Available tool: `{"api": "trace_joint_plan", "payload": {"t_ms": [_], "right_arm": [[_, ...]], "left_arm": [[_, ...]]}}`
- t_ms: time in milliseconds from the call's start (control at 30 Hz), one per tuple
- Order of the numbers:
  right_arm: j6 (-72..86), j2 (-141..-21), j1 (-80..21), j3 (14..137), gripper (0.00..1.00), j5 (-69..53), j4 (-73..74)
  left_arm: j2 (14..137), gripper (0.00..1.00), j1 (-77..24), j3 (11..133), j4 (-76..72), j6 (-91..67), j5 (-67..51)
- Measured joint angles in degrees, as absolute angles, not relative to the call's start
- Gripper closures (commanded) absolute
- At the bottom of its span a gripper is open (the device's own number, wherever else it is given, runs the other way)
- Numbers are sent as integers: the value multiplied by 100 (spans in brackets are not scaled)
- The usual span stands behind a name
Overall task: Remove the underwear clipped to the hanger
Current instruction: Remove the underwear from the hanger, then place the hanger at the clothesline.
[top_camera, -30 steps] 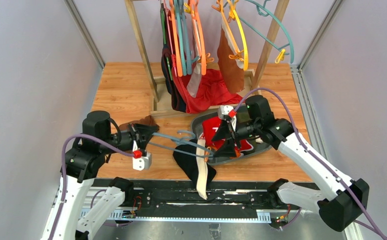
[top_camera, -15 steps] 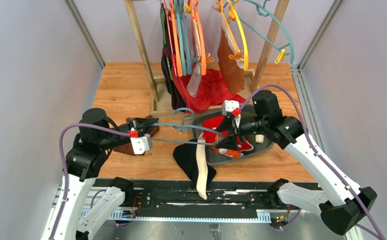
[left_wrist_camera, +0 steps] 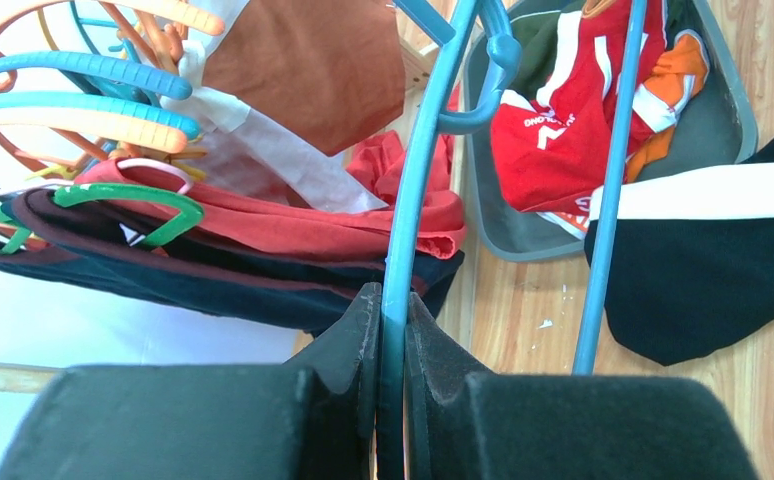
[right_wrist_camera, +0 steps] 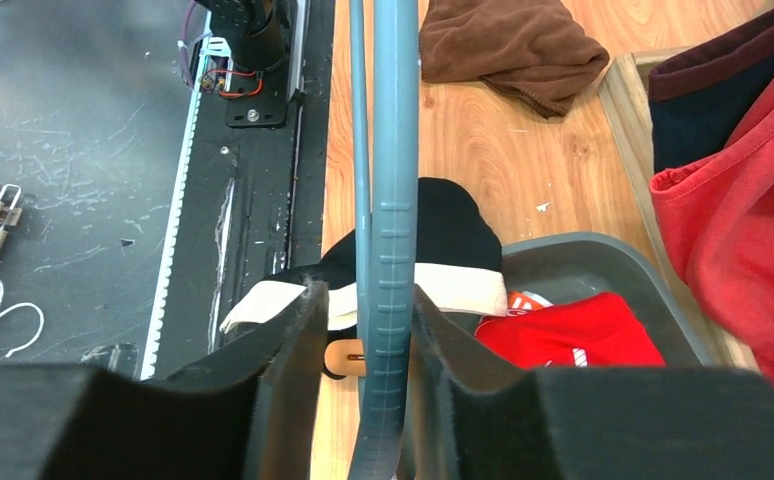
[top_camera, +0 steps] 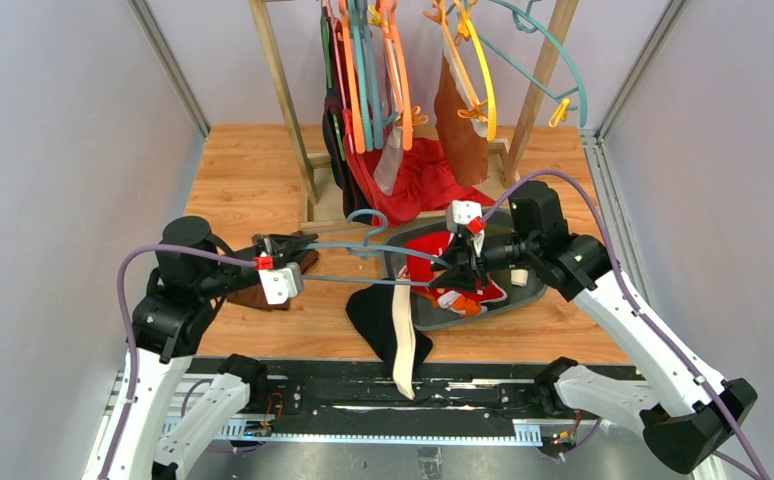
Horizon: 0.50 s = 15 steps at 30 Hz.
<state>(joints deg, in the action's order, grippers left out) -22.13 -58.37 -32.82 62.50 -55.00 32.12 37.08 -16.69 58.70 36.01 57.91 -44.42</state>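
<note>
L gripper (left_wrist_camera: 391, 300) is clamping shut on one end of the blue hanger (left_wrist_camera: 416, 200), holding it roughly level over the desk (top_camera: 243, 170). R gripper (right_wrist_camera: 368, 300) is straddling the far arm, jaws partway in w/ a sliver of gap on one side, so prob. not gripping yet. Black brief (top_camera: 378, 320) w/ white waistband is off the hanger, lying at the desk's near edge. Red brief (top_camera: 441, 260) is lying in the tray (left_wrist_camera: 728, 120), so that one looks done. Left to do: brown brief (top_camera: 460, 120) and pale brief (top_camera: 391, 160) hanging on the rack (top_camera: 283, 100) behind.
</note>
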Motion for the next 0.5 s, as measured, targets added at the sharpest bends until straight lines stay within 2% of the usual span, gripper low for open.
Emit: {"api": "trace_joint_plan", "payload": {"t_ms": [100, 133, 267, 367, 500], "right_arm": [[-2196, -5828, -3282, 6248, 94, -5476, 3186], [-2187, -5817, -3282, 6246, 99, -5441, 3170], [-2128, -5723, -3269, 6222, 99, -5199, 3107], [-2143, -5533, -3227, 6123, 99, -5026, 3114], [-2178, -5231, -3083, 5981, 99, -4921, 3146]], "left_arm": [[3691, 98, -1669, 5826, 3592, 5776, -4445], [3686, 94, -1669, 5808, 3588, 5774, -4449], [3651, 64, -1669, 5728, 3562, 5736, -4480], [3607, 37, -1669, 5662, 3487, 5599, -4451], [3553, 17, -1669, 5610, 3339, 5297, -4379]]}}
